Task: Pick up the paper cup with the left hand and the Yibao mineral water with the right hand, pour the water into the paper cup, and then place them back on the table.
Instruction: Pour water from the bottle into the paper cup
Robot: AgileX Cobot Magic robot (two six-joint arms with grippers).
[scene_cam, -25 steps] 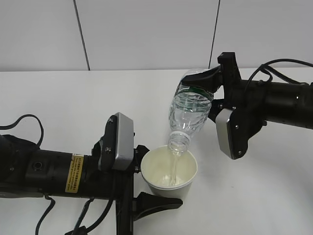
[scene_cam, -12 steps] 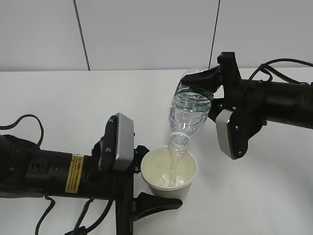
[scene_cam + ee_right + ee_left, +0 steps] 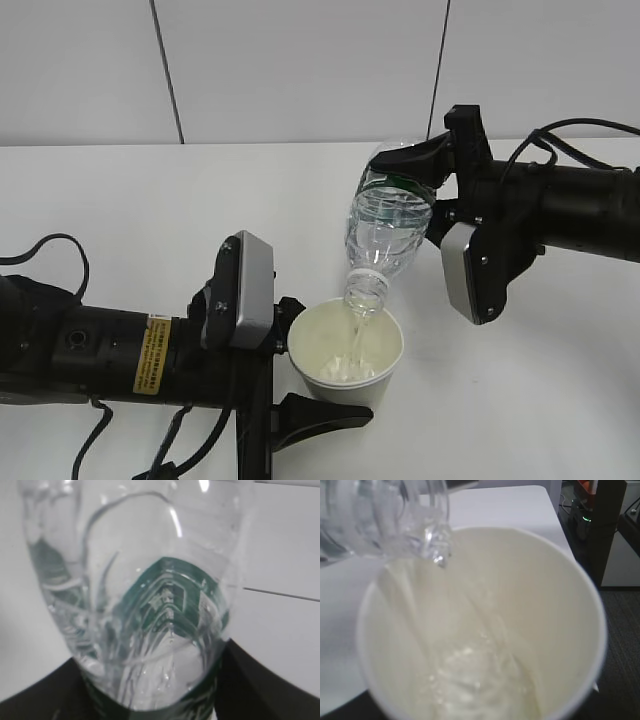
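White table fills the ext. view, w/ a grey panelled wall behind it. Landmark for all below: the paper cup, near the table's front edge, centre.

Left of the cup: the left hand, black arm lying low along the table w/ a yellow sticker and grey boxy module. Its fingers sit either side of the cup, one at the cup's far-left rim, one at its near base. Can't tell from these views whether the cup's base touches the table.

Up and right of the cup: the right hand, black arm coming in from the right w/ a grey module hanging below. Pincer closed round the label end of the Yibao mineral water.

Bottle is tipped steeply, mouth down, directly above the cup's opening, neck just over the rim; label end points up and back. Water streams from the mouth into the cup.

Left wrist view: cup from above, bottle mouth over its far-left rim, water pooled and splashing at the bottom. Right wrist view: bottle close up, green label band at the lower edge, black finger beside it.
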